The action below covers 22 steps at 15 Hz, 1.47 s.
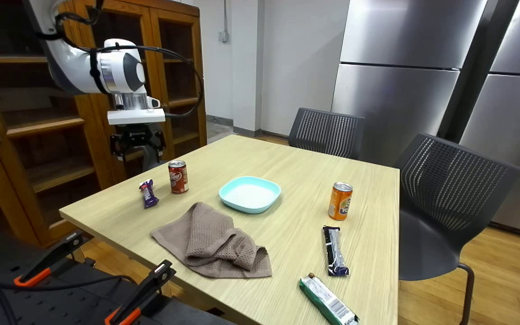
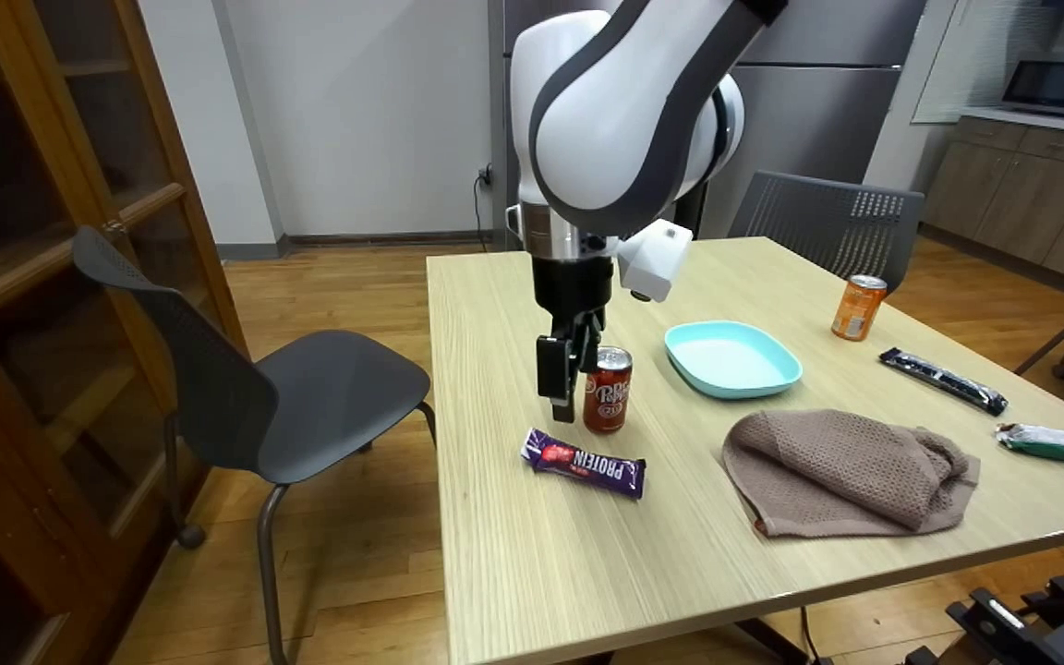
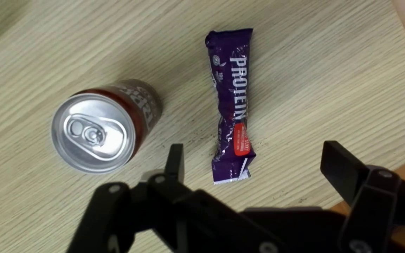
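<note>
Gripper point(image 3: 253, 161) is hovering near the soda can point(image 3: 95, 133), 2 fingers point(image 3: 176, 163) standing wide, holding nothing. Purple protein bar point(image 3: 232, 105) is lying beside the can, apparently untouched (depth unclear); no grasp is showing yet.

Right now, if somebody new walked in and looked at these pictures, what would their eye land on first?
Probably the white robot arm, its open, empty jaws hanging over the table near the purple protein bar and the upright red Dr Pepper can. Next, the turquoise dish near the middle of the table, with a crumpled brown cloth close beside it. The bright orange can stands across the dish from the red one.
</note>
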Each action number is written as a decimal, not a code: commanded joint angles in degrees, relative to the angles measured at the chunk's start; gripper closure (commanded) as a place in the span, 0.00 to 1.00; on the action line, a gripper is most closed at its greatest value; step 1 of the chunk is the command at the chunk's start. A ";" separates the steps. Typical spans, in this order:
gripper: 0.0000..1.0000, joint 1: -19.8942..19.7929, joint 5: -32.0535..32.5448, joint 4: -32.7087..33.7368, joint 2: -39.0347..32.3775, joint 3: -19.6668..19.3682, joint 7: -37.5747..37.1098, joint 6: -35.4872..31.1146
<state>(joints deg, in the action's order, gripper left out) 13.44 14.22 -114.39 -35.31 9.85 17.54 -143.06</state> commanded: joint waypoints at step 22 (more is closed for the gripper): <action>0.00 4.01 8.32 9.53 -12.64 -2.19 0.91 3.90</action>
<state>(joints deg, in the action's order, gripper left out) 17.29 21.78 -107.96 -45.94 7.47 17.45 -141.88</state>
